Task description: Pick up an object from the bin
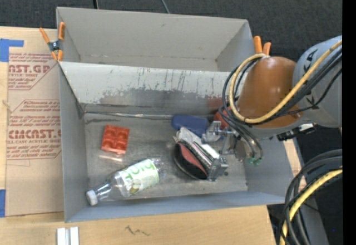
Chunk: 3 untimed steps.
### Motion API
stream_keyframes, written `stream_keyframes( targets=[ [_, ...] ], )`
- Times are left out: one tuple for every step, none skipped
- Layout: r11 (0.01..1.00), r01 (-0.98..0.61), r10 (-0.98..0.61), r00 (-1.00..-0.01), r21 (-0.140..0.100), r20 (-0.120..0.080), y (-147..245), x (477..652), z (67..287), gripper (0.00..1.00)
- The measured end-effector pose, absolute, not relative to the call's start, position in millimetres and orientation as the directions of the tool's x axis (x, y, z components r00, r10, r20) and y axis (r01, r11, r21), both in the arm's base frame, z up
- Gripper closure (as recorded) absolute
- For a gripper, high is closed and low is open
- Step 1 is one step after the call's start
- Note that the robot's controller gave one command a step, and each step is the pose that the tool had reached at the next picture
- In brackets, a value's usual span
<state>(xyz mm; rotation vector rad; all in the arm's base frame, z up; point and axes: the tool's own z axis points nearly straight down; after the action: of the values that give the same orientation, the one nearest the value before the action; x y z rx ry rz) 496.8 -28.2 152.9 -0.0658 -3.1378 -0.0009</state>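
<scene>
Our gripper (201, 153) sits low at the four o'clock of the bin (72, 127), right over a black round case (188, 166) with a red inside; we cannot tell whether it is parted or closed. From it, a blue thing (188, 122) lies at eleven o'clock, an orange-red studded brick (115, 140) at nine, a clear bottle (130, 177) at eight.

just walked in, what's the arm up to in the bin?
The arm reaches in from the right, and its gripper is down over a black oval thing with a reddish inside, on the right of the bin floor. Whether it has hold of it can't be seen. A blue thing lies just behind. A red toy brick and a clear plastic bottle lie apart on the left.
</scene>
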Motion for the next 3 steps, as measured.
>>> stream_keyframes(
  targets=[
    [0.981, 0.196, 0.196, -0.981, 0.001, -0.001, -33, 493.6, 155, 0.0],
    [0.962, 0.272, 0.272, -0.962, 0.004, -0.013, -30, 491.2, 88, 0.0],
    [0.961, 0.277, 0.277, -0.961, 0.003, -0.021, -31, 494.0, 93, 1.0]
  ],
)
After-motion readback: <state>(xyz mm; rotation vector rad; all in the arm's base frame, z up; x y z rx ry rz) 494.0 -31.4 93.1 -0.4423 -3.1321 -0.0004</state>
